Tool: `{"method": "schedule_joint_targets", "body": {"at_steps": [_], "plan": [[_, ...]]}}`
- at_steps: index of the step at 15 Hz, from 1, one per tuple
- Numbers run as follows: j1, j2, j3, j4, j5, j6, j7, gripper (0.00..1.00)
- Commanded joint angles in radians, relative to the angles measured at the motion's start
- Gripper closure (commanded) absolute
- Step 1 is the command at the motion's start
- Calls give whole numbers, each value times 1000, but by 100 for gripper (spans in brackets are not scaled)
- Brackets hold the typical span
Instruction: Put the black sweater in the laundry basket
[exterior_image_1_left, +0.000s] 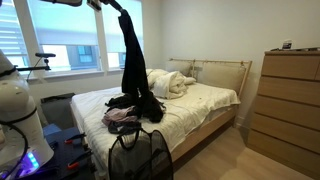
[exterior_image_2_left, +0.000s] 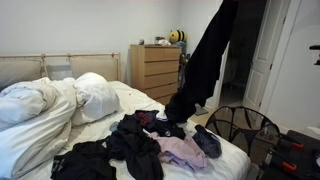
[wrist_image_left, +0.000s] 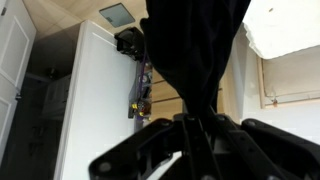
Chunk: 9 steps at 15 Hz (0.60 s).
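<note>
hanging from the gripper (wrist_image_left: 197, 128), the black sweater (exterior_image_1_left: 131, 62) drapes straight down above the bed (exterior_image_1_left: 205, 100). the jaws are pinched nearly closed on the fabric at its top end. the lower end reaches the pile of clothes (exterior_image_2_left: 150, 148); contact with the pile appears likely but is not clear in either exterior view. the laundry basket (exterior_image_1_left: 140, 160) stands upright on the floor at the bed's foot, just beside the sweater's lower end.

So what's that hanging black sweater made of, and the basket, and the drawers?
Black sweater: soft matte fabric, likely knit; it droops in long folds.
Laundry basket: thin black mesh; you can see through it.
Dresser: pale wood or wood-look board, smooth.
</note>
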Motion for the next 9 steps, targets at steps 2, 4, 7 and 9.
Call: {"method": "schedule_joint_targets", "body": {"at_steps": [2, 4, 7, 9], "plan": [[-43, -92, 53, -16, -56, -47, 83, 98], [-47, -121, 68, -20, -62, -57, 103, 98], [-47, -161, 84, -27, -57, -55, 117, 98], [-46, -156, 93, -18, -48, -49, 106, 98]]}}
